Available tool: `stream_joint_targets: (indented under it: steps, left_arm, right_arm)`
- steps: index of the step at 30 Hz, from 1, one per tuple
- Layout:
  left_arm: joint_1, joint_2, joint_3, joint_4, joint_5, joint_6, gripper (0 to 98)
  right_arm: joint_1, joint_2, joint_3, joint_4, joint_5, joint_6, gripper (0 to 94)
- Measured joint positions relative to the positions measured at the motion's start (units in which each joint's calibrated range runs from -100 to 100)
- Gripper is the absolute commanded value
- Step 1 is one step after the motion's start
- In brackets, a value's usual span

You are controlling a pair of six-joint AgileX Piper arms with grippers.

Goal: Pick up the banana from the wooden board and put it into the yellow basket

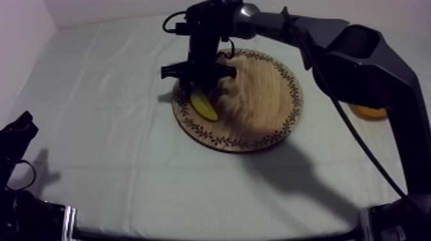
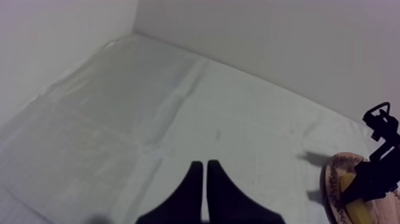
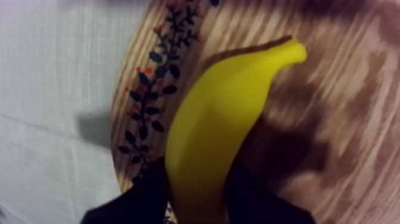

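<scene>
A yellow banana (image 1: 204, 106) lies at the left rim of the round wooden board (image 1: 269, 96). My right arm reaches in from the upper right, and my right gripper (image 1: 195, 90) stands straight down over the banana. Seen from the right wrist, the banana (image 3: 214, 131) runs between the two black fingers (image 3: 146, 190), which press on both its sides; it rests on the board (image 3: 351, 119) beside the patterned rim. My left gripper (image 1: 19, 125) sits low at the table's left, its fingers (image 2: 205, 173) together as a narrow wedge. The yellow basket (image 1: 369, 112) peeks out behind the right arm.
Grey-white cloth (image 1: 109, 147) covers the table, and a pale wall rises behind the far edge. From the left wrist view, the board's edge (image 2: 333, 179) and the right gripper (image 2: 372, 173) on the banana (image 2: 357, 210) stand far off across bare cloth.
</scene>
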Motion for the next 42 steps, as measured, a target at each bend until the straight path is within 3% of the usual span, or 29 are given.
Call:
stream_joint_targets:
  steps: [4,14,42]
  left_arm:
    - [0.00,0.00,0.00,0.00,0.00,0.00,0.1]
    - [0.00,0.00,0.00,0.00,0.00,0.00,0.1]
    - [0.00,0.00,0.00,0.00,0.00,-0.02,0.1]
  right_arm:
    - [0.00,-0.42,0.36,0.30,-0.23,0.00,17.8]
    - [0.00,-5.98,4.73,1.18,-1.61,0.00,19.8]
    - [1.94,-36.38,17.04,2.46,6.22,1.76,23.7]
